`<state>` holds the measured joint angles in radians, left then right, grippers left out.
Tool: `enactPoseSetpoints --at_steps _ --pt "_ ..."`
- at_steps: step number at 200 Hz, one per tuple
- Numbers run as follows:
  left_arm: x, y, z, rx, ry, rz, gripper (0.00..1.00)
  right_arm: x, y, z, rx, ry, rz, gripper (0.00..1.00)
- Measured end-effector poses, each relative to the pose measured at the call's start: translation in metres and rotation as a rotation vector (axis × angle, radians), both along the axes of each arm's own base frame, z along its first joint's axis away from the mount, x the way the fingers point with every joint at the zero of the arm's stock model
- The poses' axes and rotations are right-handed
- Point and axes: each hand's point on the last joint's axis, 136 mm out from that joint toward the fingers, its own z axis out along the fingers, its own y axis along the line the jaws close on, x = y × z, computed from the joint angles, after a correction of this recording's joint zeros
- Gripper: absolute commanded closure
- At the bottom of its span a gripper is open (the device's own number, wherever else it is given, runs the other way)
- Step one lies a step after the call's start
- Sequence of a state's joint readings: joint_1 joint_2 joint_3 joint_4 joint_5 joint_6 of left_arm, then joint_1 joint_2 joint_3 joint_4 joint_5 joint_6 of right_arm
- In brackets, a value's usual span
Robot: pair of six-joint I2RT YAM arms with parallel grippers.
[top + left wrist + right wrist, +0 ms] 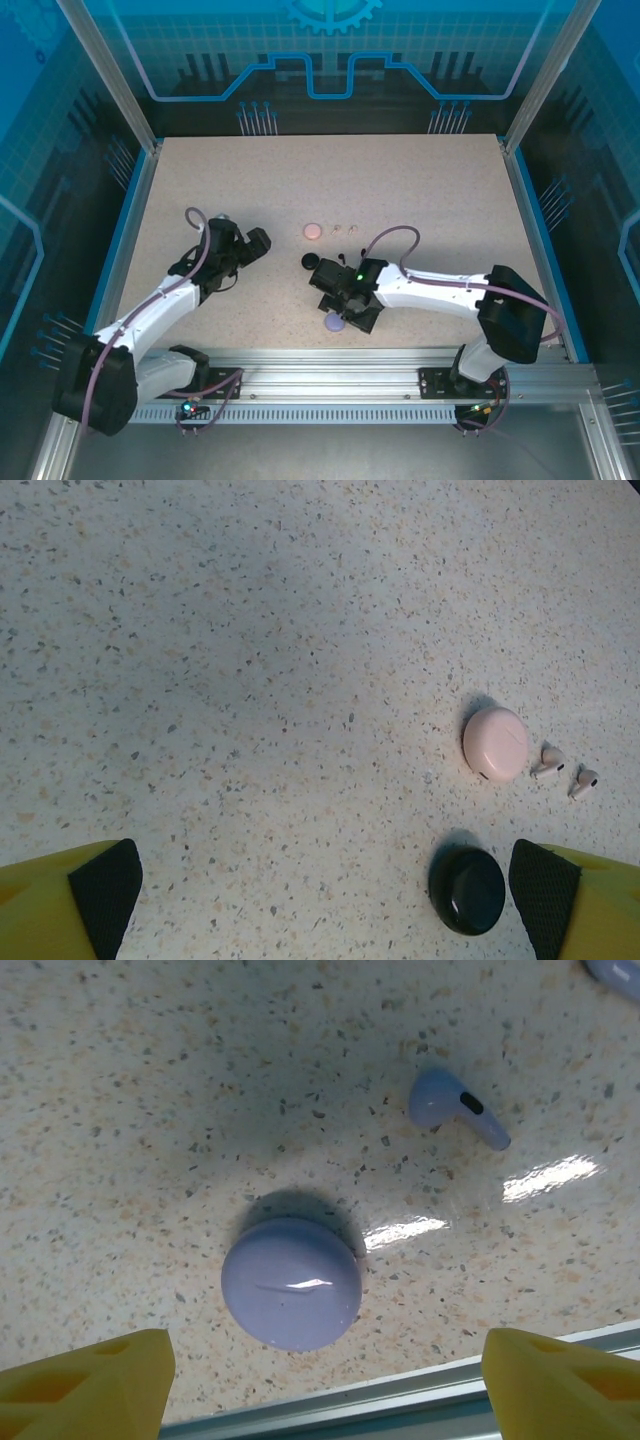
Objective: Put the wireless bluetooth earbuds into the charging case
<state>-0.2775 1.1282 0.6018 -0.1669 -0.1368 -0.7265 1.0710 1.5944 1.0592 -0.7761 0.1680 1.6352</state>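
Observation:
A closed lilac charging case (291, 1282) lies on the speckled table, between and just ahead of my right gripper's (325, 1390) spread yellow fingers (85, 1385), which touch nothing. A lilac earbud (457, 1107) lies beyond the case, and part of another lilac piece (615, 975) shows at the corner. From above, the right gripper (345, 312) hovers over the lilac case (334, 322). My left gripper (325, 910) is open and empty. A closed black case (467, 890) sits beside its right finger (545, 895). Farther off lie a closed pink case (495, 743) and two pink earbuds (547, 760).
An aluminium rail (400, 1400) runs along the table's near edge, close to the lilac case. The pink case (313, 231) and black case (310, 262) sit mid-table between the arms. Blue-framed walls (530, 220) bound the table.

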Motion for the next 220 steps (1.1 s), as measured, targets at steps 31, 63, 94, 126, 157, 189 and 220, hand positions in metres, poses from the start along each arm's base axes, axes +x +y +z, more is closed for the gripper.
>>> enactPoseSetpoints --at_steps 31,63,94,126,157,189,220 --pt "0.006 -0.002 0.001 -0.001 -0.004 -0.001 0.01 0.005 0.013 -0.007 -0.010 0.020 -0.035 0.18" --pt "0.009 0.001 0.003 -0.003 -0.015 0.009 0.01 0.011 0.025 -0.011 -0.021 0.032 -0.035 0.19" --pt "0.011 0.008 0.004 -0.005 -0.017 0.029 0.01 0.010 0.024 -0.019 -0.062 0.050 -0.018 0.19" --pt "0.012 0.009 0.005 -0.014 -0.021 0.032 0.01 0.008 0.021 -0.025 -0.097 0.066 0.010 0.20" --pt "0.013 0.008 0.005 -0.022 -0.021 0.026 0.01 0.007 0.020 -0.029 -0.112 0.072 0.030 0.21" --pt "0.013 0.007 0.004 -0.026 -0.018 0.025 0.01 0.005 0.021 -0.035 -0.128 0.083 0.054 0.23" --pt "0.013 0.006 0.003 -0.032 -0.014 0.020 0.01 0.003 0.020 -0.040 -0.143 0.093 0.070 0.26"
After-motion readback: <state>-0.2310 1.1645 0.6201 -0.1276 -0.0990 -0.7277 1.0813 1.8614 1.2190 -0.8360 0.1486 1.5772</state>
